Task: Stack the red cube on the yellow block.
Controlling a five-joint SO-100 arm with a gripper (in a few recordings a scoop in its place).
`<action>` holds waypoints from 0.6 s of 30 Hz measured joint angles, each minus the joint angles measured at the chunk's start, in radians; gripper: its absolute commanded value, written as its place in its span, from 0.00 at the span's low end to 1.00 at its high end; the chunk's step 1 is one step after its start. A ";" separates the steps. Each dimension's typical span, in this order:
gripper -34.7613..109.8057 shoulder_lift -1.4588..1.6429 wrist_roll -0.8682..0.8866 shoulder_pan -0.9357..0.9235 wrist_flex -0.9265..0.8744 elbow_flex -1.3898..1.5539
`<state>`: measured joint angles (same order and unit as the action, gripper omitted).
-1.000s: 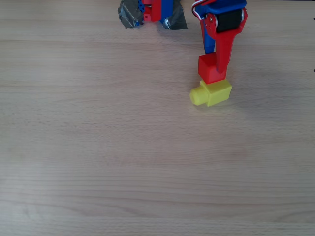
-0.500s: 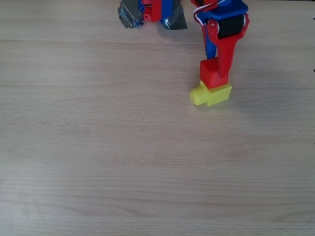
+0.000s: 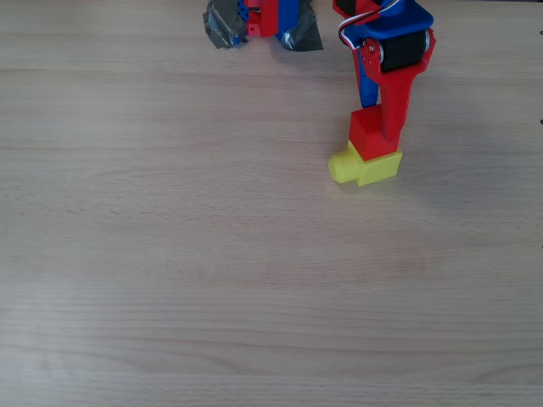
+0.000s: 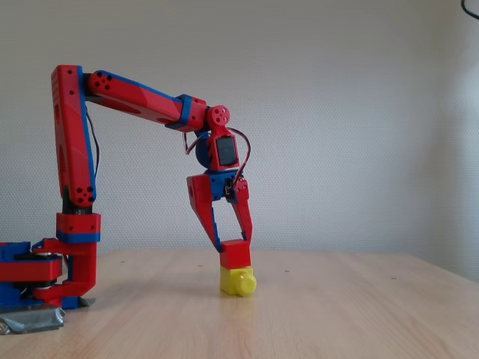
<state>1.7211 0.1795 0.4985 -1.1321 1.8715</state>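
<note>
The red cube (image 3: 366, 137) (image 4: 235, 255) rests on top of the yellow block (image 3: 367, 165) (image 4: 236, 282), a little toward the block's far side in the overhead view. The block's round stub points left in the overhead view. My gripper (image 3: 378, 127) (image 4: 233, 243) comes down from above and is shut on the red cube, with one finger on each side of its upper part. In the fixed view the cube's underside meets the block's top with no gap that I can make out.
The arm's base (image 3: 271, 15) (image 4: 45, 277) is fixed with grey tape (image 3: 222, 25) at the table's far edge in the overhead view, at the left in the fixed view. Bare wooden table (image 3: 212, 280) lies all around the blocks.
My gripper has carried the red cube a short way toward the yellow block and to the right, so the cube now overlaps the block's top more. The yellow block has barely shifted.
</note>
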 measured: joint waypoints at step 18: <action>0.44 0.018 -0.012 0.000 -0.049 -0.023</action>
<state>1.7395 0.1672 0.4985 -1.1812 1.8484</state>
